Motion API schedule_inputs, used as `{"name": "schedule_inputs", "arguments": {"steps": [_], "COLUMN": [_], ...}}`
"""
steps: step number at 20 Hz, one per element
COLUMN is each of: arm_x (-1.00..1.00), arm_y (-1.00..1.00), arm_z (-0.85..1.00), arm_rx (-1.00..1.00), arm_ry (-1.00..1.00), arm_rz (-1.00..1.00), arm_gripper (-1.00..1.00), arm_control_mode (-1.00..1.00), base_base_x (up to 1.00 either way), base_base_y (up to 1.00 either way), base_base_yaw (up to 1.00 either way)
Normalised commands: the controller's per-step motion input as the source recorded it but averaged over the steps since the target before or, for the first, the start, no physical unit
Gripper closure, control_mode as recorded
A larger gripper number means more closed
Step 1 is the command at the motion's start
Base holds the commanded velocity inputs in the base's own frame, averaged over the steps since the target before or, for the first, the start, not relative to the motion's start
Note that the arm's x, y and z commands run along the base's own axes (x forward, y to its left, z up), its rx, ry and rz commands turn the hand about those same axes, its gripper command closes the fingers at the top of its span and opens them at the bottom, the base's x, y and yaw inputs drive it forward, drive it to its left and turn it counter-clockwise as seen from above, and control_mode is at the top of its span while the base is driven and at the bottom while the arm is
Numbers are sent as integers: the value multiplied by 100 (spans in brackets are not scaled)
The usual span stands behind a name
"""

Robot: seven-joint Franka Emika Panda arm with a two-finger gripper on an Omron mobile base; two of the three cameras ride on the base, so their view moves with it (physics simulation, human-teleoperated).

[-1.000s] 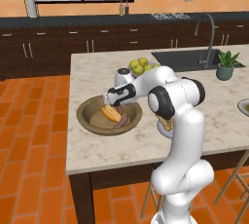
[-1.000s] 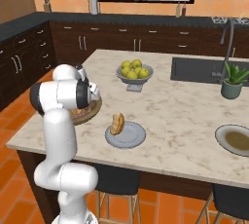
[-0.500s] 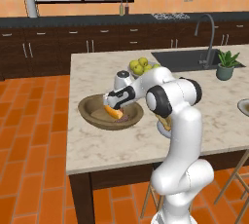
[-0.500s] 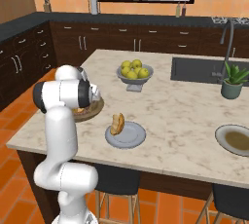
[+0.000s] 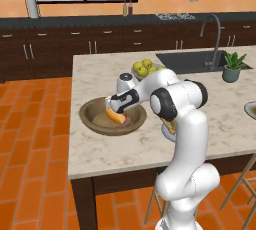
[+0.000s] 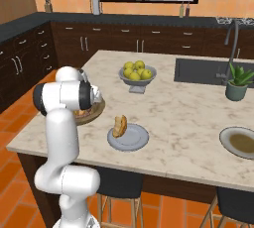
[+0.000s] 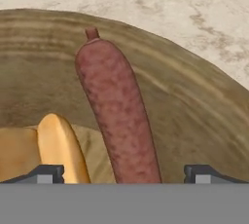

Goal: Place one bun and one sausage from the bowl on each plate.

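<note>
Filling your hand view's centre: mottled reddish-brown sausage [image 7: 119,116] between wide-apart fingers [image 7: 47,173], tan bun [image 7: 58,151] lower left.

The bowl [image 7: 204,116] is brown wood with visible grain rings, matt. The sausage [image 7: 119,111] has a mottled reddish skin with a dull sheen. The bun [image 7: 61,147] looks smooth and golden. The table [image 6: 188,118] is pale veined marble, and the plate [image 6: 136,140] is smooth grey.

Seen from the right: grey plate [image 6: 130,139] holding a bun [image 6: 119,126], wooden bowl [image 6: 93,112] half-hidden behind the white arm [image 6: 64,98], apples [image 6: 136,70] beyond.
</note>
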Motion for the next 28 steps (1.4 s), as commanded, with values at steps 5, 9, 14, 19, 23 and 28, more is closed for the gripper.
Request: {"name": "schedule_inputs", "arguments": {"steps": [5, 9, 14, 19, 23, 28], "arm_x": [0, 0, 0, 0, 0, 0], "arm_y": [0, -2, -30, -23, -1, 0], "arm_z": [0, 0, 0, 0, 0, 3], "arm_rx": [0, 0, 0, 0, 0, 0], "arm_ry": [0, 0, -1, -2, -8, -4], "arm_rz": [0, 0, 0, 0, -5, -12], "arm_gripper": [-100, -100, -100, -100, -100, -100], "arm_control_mode": [-100, -100, -100, -100, -100, -100], "base_base_x": [0, 0, 0, 0, 0, 0], "base_base_y": [0, 0, 0, 0, 0, 0], "base_base_yaw": [0, 0, 0, 0, 0, 0]}}
